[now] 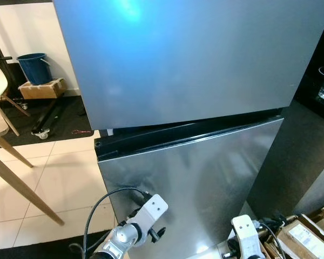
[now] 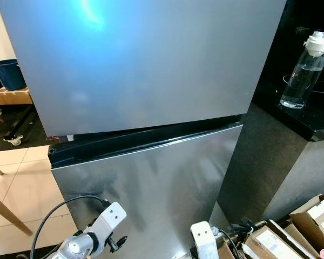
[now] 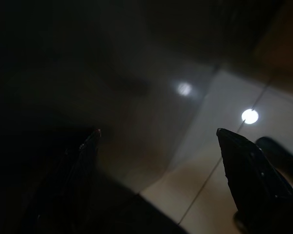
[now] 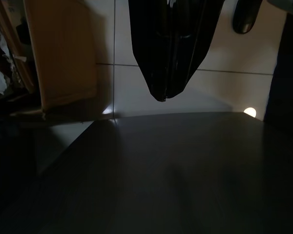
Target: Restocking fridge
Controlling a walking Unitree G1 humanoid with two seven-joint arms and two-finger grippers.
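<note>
Here one fridge (image 1: 194,178), two doors; one bottle (image 2: 305,70); left hand (image 3: 156,141) released, right hand (image 4: 167,95) clenched

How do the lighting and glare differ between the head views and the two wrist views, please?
Left and right eye views: bright and sharp, with bluish glare on the fridge's upper door. Left wrist view: very dark, the left gripper open, its fingers silhouetted against lamp reflections on the floor. Right wrist view: dim, the right gripper shut, above the shadowed fridge.
</note>
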